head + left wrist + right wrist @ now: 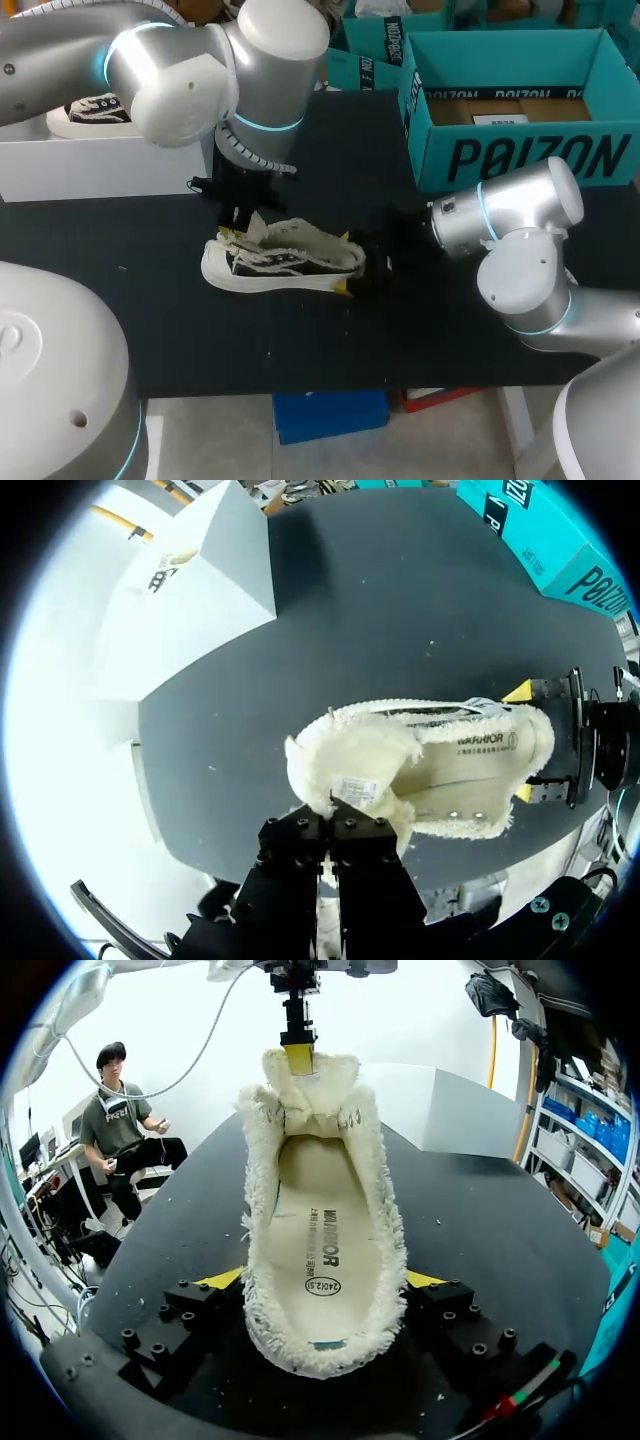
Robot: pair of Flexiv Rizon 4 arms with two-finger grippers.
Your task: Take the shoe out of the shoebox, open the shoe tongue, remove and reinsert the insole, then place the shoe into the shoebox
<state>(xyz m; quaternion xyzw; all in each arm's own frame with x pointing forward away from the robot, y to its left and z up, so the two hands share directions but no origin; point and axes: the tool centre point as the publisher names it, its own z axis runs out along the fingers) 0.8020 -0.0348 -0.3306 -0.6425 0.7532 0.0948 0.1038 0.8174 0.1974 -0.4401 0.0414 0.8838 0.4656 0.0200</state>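
A white fleece-lined shoe [285, 262] lies on its sole on the black table [300, 340], toe to the left. My left gripper [236, 214] is above the toe end, shut on the raised fleece tongue [345, 792], which it pinches at its edge. My right gripper [356, 266] is at the heel, one yellow fingertip [225, 1278] pressed against each side of the shoe [320, 1260]. The cream printed insole [325, 1240] lies flat inside and shows through the wide opening [470, 780]. The teal shoebox [520, 155] stands open at the back right.
A white box [100, 160] stands at the back left with another shoe [95, 110] inside. More teal boxes [375, 50] sit behind the table's middle. The table's front edge runs well below the shoe.
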